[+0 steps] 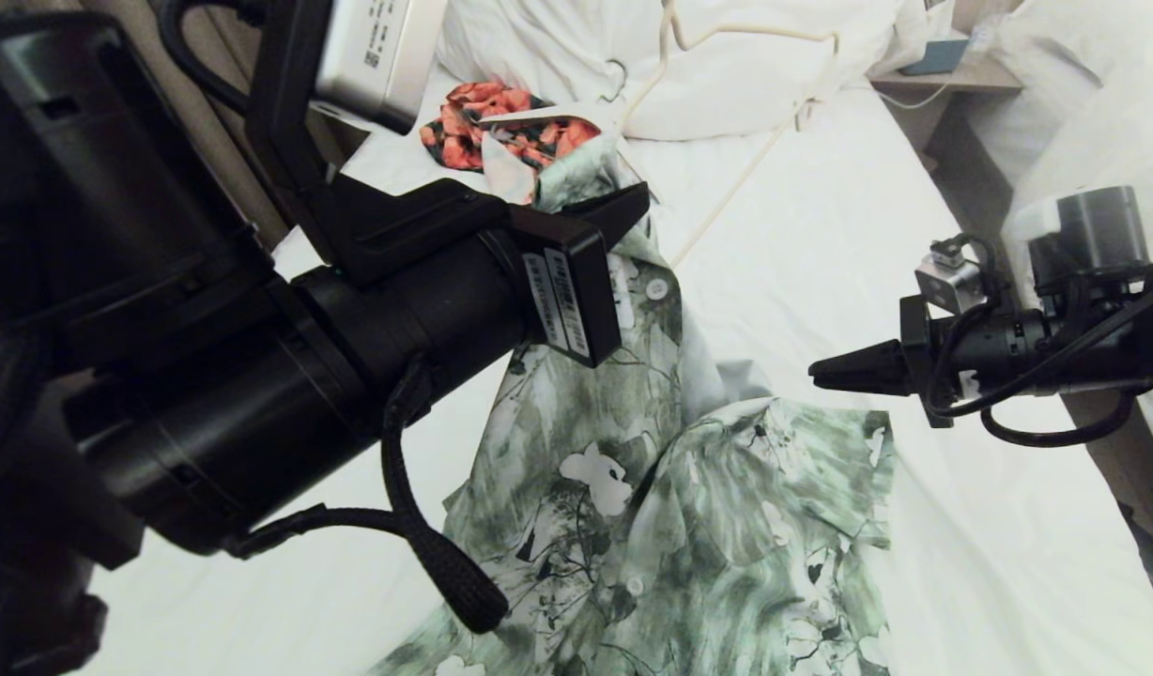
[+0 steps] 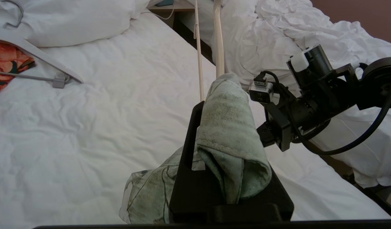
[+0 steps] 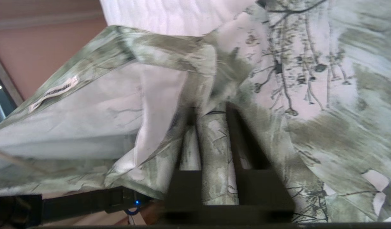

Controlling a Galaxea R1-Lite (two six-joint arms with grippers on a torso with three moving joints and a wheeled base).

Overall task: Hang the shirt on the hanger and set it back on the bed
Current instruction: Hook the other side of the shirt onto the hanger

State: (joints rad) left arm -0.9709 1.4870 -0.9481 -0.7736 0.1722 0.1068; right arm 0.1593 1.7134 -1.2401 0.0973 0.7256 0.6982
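On the bed [image 1: 821, 235], seen from the head camera, the shirt [image 1: 652, 507] runs lengthwise from the near edge up toward the duvet, collar end lifted by the left pincer [image 1: 623, 211], which is clamped on the shirt. The right pincer [image 1: 830, 371] hangs beside the shirt's right side, fingers looking close together and empty here. The hanger [image 1: 727, 103] leans over the duvet at the far end, hook up, its long wire slanting down toward the shirt.

From the left wrist, the fabric [image 2: 230, 140] is bunched between the fingers, the hanger's [image 2: 218, 38] rods rising just behind it (whether they pass inside the cloth, I cannot tell).

From the right wrist, the right pincer [image 3: 211, 146] has slightly parted, empty fingers; the shirt is only seen beyond them.

Risks, as I judge them: the bunched collar slipping from the left pincer, or the hanger tipping sideways off the duvet if the cloth drags on it.
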